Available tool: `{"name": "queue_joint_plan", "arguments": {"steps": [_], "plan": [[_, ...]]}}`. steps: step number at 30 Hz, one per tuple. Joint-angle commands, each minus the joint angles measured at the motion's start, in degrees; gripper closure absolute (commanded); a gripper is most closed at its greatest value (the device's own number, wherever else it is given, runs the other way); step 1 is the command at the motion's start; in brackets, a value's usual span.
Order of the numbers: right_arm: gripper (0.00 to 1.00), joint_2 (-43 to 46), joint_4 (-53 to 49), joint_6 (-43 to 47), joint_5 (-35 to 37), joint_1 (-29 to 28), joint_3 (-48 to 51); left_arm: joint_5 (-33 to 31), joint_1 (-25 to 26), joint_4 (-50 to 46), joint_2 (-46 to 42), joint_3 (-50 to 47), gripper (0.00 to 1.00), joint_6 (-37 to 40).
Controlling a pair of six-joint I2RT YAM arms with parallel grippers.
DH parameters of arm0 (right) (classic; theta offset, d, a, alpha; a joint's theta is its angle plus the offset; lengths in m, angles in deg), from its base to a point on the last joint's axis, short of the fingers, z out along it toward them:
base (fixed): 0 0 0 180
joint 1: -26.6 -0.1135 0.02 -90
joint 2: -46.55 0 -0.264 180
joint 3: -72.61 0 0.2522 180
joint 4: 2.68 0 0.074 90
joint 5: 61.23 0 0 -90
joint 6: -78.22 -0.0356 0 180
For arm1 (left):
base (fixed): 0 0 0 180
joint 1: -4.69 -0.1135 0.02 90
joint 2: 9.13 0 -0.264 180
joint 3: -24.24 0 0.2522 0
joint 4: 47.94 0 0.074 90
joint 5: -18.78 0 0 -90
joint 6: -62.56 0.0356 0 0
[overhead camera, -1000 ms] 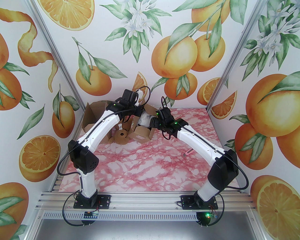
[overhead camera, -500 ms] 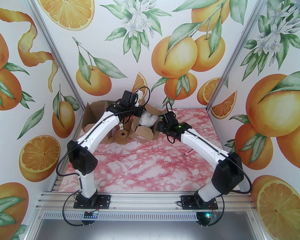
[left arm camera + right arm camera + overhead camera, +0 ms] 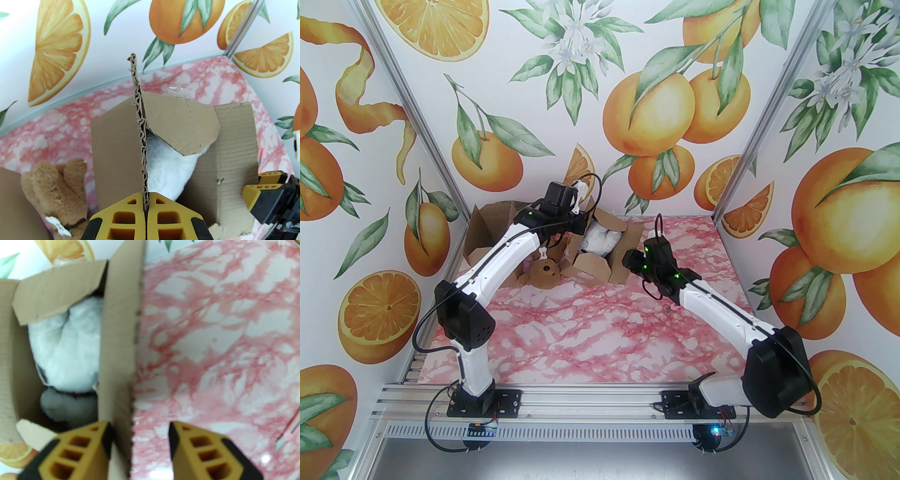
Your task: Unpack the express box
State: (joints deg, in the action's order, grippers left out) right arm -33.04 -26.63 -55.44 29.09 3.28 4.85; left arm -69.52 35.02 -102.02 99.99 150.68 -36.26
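l arm (image 3: 499, 260) arched, end effector (image 3: 145, 208) pinching box flap (image 3: 139, 117).

The top external camera sits high above and behind the near edge of the tabletop (image 3: 590, 337), looking down and forward across all of it. The left wrist camera, close behind the left hand (image 3: 145, 207), faces the far right corner over the open cardboard box (image 3: 234, 140). The right wrist camera looks steeply down past the right hand (image 3: 140, 428). All three views share the box by the far edge.
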Motion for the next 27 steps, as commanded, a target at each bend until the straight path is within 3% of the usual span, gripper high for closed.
{"name": "queue_joint_plan", "arguments": {"steps": [1,10,13,17,19,23,27], "plan": [[0.44,4.07,3.84,1.55,-0.33,1.75,2.11,1.67,-0.25,4.33,-2.64,0.43,1.0,0.25],[0.25,13.79,-2.3,33.15,6.71,-0.33,-6.93,-1.67,2.76,3.14,-1.63,0.78,1.0,6.76],[0.23,10.49,-7.02,42.59,5.91,-2.45,-13.29,-2.05,3.63,3.74,-1.48,0.84,1.0,8.4],[0.22,7.49,-9.82,46.36,6.85,-3.91,-17.08,-2.92,4.61,3.46,-1.24,1.28,1.0,9.9],[0.15,0.96,-12.67,52.87,9.88,-7.46,-23.62,-3.59,5.79,3.46,-1.43,1.45,1.0,12.55],[0.01,-2.05,-11.16,60.4,10.58,-7.66,-22.34,-2.44,5.88,4.76,-3.0,-0.25,1.0,13.07],[0.0,-3.13,-7.65,64.29,11.35,-7.56,-20.89,-1.79,6.24,4.94,-4.28,-1.03,1.0,14.09]]}}
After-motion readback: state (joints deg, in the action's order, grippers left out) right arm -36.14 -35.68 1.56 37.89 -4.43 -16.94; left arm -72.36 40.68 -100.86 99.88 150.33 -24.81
